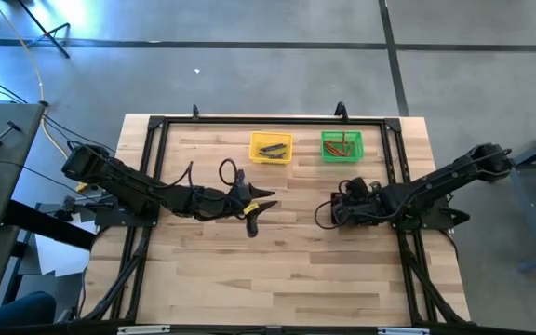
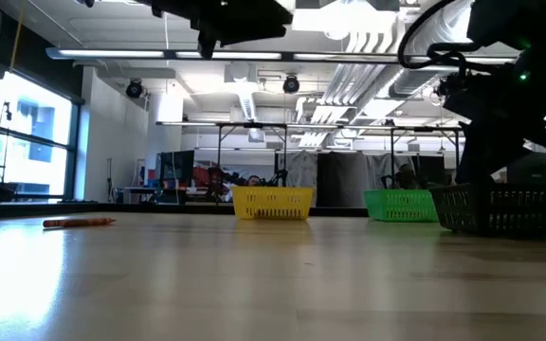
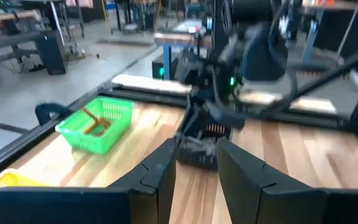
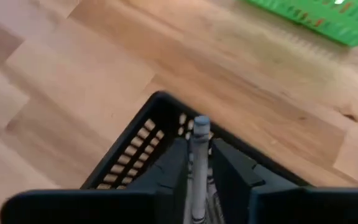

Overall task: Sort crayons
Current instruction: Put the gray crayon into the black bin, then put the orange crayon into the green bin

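Note:
My right gripper [image 4: 197, 146] hangs tipped down over the black ribbed tray [image 4: 135, 155] at the table's right [image 1: 338, 214]. A pale grey crayon [image 4: 199, 134] stands between its slightly parted fingers. My left gripper [image 3: 196, 165] waits open and empty above the table's middle [image 1: 261, 200], pointing at the tray [image 3: 197, 151]. Grey crayons lie in the yellow bin [image 1: 271, 147] and orange-brown ones in the green bin [image 1: 341, 145]. One orange crayon [image 2: 79, 223] lies flat on the table. My right gripper has the pale grey crayon's shaft [image 4: 197, 168] between its two fingers, lying along them with its free end [image 4: 201, 121] sticking out past the tips over the tray. The fingers slant down from above. Whether they touch the crayon, I cannot tell.
A black frame [image 1: 156, 140] runs around the table's far and side edges. The two bins stand side by side at the far edge, seen also in the low view as the yellow bin [image 2: 273, 202] and the green bin [image 2: 401, 204]. Bare wood lies toward the near edge.

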You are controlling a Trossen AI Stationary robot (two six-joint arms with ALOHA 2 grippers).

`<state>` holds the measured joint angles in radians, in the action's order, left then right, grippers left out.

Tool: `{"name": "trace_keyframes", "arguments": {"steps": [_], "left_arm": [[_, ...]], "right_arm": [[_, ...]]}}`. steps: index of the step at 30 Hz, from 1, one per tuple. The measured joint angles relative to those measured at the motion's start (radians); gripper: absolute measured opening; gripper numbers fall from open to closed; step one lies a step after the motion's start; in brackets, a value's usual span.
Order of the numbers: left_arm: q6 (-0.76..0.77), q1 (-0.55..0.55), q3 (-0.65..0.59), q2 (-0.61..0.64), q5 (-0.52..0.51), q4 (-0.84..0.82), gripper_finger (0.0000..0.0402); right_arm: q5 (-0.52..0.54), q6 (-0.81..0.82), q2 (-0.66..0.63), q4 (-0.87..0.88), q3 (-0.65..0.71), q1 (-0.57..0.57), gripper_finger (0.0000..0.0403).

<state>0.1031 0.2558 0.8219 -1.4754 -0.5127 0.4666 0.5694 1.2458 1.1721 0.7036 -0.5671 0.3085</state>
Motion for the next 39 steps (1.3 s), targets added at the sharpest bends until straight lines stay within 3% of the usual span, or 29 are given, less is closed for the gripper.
{"name": "trace_keyframes", "arguments": {"steps": [9, 14, 21, 31, 39], "left_arm": [[0.094, -0.007, 0.000, 0.000, 0.024, -0.189, 0.0103], [0.218, -0.018, 0.000, 0.000, 0.029, -0.369, 0.0103], [0.553, -0.045, 0.000, 0.000, 0.039, -0.706, 0.0103], [0.964, -0.035, 0.000, 0.000, 0.196, -1.150, 0.0103], [1.149, -0.004, -0.011, 0.000, 0.220, -1.302, 0.0103]], "right_arm": [[0.005, -0.127, -0.002, 0.027, -0.137, 0.036, 0.0109], [0.087, -0.383, -0.003, -0.112, -0.238, 0.098, 0.0109], [0.096, -0.712, -0.003, -0.322, -0.263, 0.146, 0.0110], [0.100, -0.837, -0.003, -0.311, -0.263, 0.099, 0.0110], [0.099, -0.914, -0.003, -0.311, -0.263, 0.024, 0.0110]]}}
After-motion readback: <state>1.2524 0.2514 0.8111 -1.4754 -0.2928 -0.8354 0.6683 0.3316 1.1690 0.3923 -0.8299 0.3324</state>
